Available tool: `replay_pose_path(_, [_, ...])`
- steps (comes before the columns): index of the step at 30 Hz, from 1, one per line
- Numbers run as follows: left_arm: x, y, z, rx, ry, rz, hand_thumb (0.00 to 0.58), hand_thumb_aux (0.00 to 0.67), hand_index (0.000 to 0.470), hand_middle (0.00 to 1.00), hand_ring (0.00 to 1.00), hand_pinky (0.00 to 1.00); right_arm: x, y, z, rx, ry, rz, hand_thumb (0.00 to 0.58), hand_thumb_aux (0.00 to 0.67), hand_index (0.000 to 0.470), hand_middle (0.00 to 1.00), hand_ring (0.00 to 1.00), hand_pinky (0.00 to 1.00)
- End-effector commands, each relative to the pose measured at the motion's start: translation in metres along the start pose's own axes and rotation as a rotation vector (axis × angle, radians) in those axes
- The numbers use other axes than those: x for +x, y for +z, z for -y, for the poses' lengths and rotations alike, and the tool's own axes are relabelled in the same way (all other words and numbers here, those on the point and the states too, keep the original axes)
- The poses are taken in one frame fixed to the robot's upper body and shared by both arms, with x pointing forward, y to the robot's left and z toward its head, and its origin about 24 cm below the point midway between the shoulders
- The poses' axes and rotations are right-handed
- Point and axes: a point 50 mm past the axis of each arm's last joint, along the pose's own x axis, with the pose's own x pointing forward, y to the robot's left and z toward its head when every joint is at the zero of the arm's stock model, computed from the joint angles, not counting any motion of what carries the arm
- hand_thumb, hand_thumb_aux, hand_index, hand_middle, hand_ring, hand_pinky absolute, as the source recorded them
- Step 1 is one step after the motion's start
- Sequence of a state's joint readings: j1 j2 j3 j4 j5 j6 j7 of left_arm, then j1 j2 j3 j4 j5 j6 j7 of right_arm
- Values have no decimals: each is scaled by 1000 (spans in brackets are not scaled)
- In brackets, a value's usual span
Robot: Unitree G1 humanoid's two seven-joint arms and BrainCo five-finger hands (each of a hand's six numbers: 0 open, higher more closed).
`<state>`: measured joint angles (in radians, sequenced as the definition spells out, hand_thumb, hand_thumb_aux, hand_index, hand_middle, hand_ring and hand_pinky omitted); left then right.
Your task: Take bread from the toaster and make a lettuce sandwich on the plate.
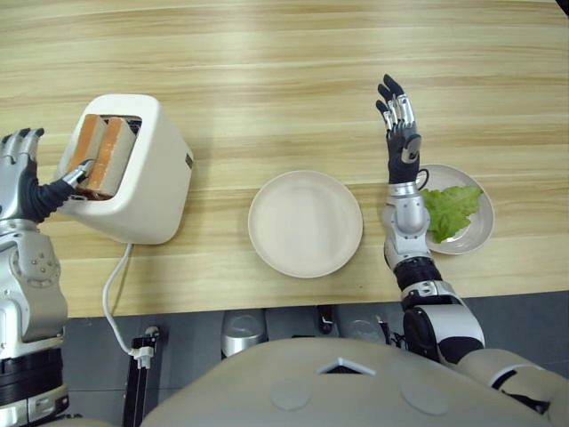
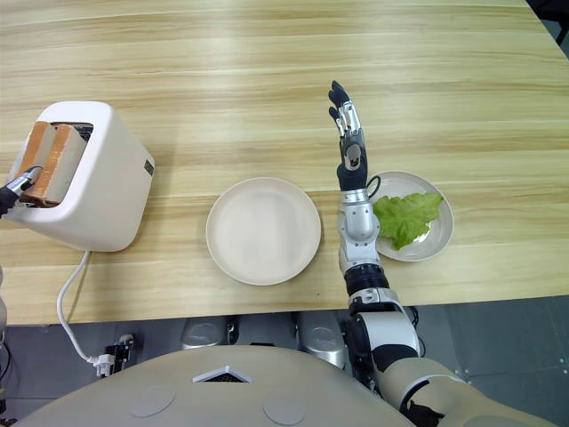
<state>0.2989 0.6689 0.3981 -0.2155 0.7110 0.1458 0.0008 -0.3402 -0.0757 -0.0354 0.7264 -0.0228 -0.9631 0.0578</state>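
Left hand at the toaster, bread not yet lifted

At the left edge of the frame the left hand (image 1: 20, 173) sits beside the white toaster (image 1: 147, 182). Its fingers are spread and uncurled, grasping nothing, and one digit reaches across so its tip touches the near end of the two toast slices (image 1: 105, 153), which stand upright in the slots. To pull a slice cleanly, the hand would likely need to come over the slot, pinch one slice on both flat faces and draw it straight up along the slot; a sideways tug could tip the toaster or snag its cord (image 1: 111, 302). The empty plate (image 1: 305, 222) waits at centre. Right of it the right hand (image 1: 400, 124) is raised with fingers extended, holding nothing, just beside the small dish (image 1: 476, 233) carrying the lettuce leaf (image 1: 452, 206).
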Motion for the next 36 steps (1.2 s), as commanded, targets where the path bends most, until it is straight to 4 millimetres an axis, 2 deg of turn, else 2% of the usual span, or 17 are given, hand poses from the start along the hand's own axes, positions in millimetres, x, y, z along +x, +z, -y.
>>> replay_pose_path(1, [-3,8,8,16,-57,30,136,84,58,0,0,0,0,-1,2,-4,-14,-9,0,0,0,0,0,0])
replay_pose_path(4, [-4,13,12,17,-81,46,187,118,81,0,0,0,0,-2,1,-4,-12,-11,0,0,0,0,0,0])
replay_pose_path(6, [-4,16,14,18,-93,58,301,205,141,0,0,0,0,-2,1,-4,-11,-13,0,0,0,0,0,0])
replay_pose_path(7, [-3,18,15,21,-100,65,377,273,188,0,0,0,0,-2,1,-4,-12,-14,0,0,0,0,0,0])
replay_pose_path(10, [1,18,14,31,-100,72,410,307,211,0,0,0,0,-3,1,-5,-14,-18,0,0,0,0,0,0])
replay_pose_path(11, [3,18,14,33,-99,71,438,339,233,0,0,0,1,-3,1,-6,-14,-19,0,0,0,0,0,0])
replay_pose_path(13, [5,16,14,34,-96,65,449,352,242,0,0,0,1,-4,1,-6,-12,-19,0,0,0,0,0,0])
replay_pose_path(14, [5,15,14,33,-92,62,476,386,265,0,0,0,1,-4,0,-5,-11,-20,0,0,0,0,0,0])
replay_pose_path(15, [5,15,13,25,-79,58,561,549,377,0,0,0,2,-4,0,-6,-10,-20,0,0,0,0,0,0])
replay_pose_path(16, [6,14,11,18,-61,54,580,670,460,0,0,0,2,-4,0,-6,-9,-21,0,0,0,0,0,0])
replay_pose_path(22, [15,23,-15,-36,135,85,580,670,460,0,0,0,1,-6,0,-13,-3,-30,0,0,0,0,0,0])
replay_pose_path(28, [12,36,-50,-111,382,167,580,670,460,0,0,0,1,-7,-2,-17,7,-32,0,0,0,0,0,0])
replay_pose_path(29, [11,37,-57,-120,425,174,580,670,460,651,651,651,1,-7,-2,-17,7,-33,0,0,0,0,0,0])
replay_pose_path(30, [10,38,-62,-127,460,180,580,670,460,1000,1000,1000,1,-7,-2,-17,7,-33,0,0,0,0,0,0])
replay_pose_path(36, [9,45,-97,-169,553,255,580,670,460,1000,1000,1000,3,-6,-2,-17,-3,-26,0,0,0,0,0,0])
